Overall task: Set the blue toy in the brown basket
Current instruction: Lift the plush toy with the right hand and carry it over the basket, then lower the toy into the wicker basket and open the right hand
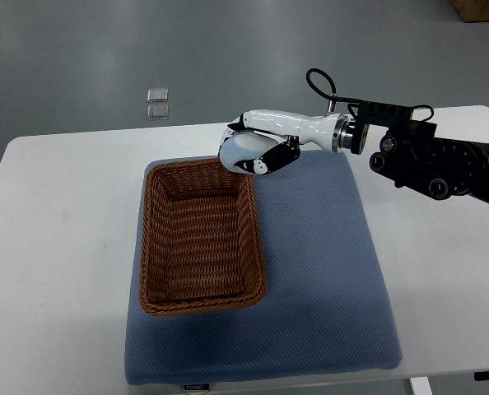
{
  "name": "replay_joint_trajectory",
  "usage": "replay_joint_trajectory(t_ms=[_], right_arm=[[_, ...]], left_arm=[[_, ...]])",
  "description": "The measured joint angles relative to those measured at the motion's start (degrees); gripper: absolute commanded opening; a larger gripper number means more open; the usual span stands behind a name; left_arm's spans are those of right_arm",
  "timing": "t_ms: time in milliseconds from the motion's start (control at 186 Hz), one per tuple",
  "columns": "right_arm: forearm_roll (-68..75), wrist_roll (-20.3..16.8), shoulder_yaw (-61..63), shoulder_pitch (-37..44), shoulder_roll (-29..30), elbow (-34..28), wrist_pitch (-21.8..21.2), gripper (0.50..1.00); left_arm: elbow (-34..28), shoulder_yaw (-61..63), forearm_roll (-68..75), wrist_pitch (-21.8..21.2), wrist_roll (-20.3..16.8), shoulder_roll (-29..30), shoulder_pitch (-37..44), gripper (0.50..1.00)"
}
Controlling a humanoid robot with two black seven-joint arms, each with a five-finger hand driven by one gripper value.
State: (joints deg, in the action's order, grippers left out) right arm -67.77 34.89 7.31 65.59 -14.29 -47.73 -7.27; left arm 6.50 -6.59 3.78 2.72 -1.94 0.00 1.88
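The right hand (257,152) hangs over the brown basket's (202,292) one-o'clock corner, fingers curled; they hold the blue toy. Released there, it could strike the rim and tumble onto the blue mat (327,271).

Blue-grey mat (327,271) on white table (63,247); grey floor (104,49) beyond.

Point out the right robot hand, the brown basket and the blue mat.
right robot hand (249,155), top view, curled fingers above the basket's far right corner
brown basket (257,234), top view, right rim
blue mat (327,263), top view, bare right part
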Motion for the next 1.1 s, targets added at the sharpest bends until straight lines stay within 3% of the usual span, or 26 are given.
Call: replay_joint_trajectory(t_ms=[269, 462, 500, 645, 731, 849, 1021, 1101], right_arm=[[-0.6, -0.1, -1.6, 0.8, 7.7, -1.6, -0.1, 0.500], [-1.4, -2.4, -5.3, -0.5, 12.7, 0.4, 1.0, 0.500], [-1.4, -3.0, -5.6, -1.3, 13.5, 1.0, 1.5, 0.541], [-1.4, -3.7, -5.8, -3.5, 14.2, 2.7, 2.4, 0.592], [-1.4, -3.7, -5.8, -4.6, 14.3, 2.9, 2.5, 0.697], [-1.4, -3.7, -5.8, -5.3, 14.3, 2.9, 2.5, 0.727], [-0.9, -3.7, -5.3, -5.5, 14.3, 2.9, 2.5, 0.854], [-0.4, -3.7, -4.6, -5.5, 14.2, 2.9, 2.5, 0.866]], left_arm=[[0.0, 0.0, 0.0, 0.0, 0.0, 0.0, 0.0, 1.000], [0.0, 0.0, 0.0, 0.0, 0.0, 0.0, 0.0, 1.000], [0.0, 0.0, 0.0, 0.0, 0.0, 0.0, 0.0, 1.000], [0.0, 0.0, 0.0, 0.0, 0.0, 0.0, 0.0, 1.000], [0.0, 0.0, 0.0, 0.0, 0.0, 0.0, 0.0, 1.000], [0.0, 0.0, 0.0, 0.0, 0.0, 0.0, 0.0, 1.000], [0.0, 0.0, 0.0, 0.0, 0.0, 0.0, 0.0, 1.000], [0.0, 0.0, 0.0, 0.0, 0.0, 0.0, 0.0, 1.000]])
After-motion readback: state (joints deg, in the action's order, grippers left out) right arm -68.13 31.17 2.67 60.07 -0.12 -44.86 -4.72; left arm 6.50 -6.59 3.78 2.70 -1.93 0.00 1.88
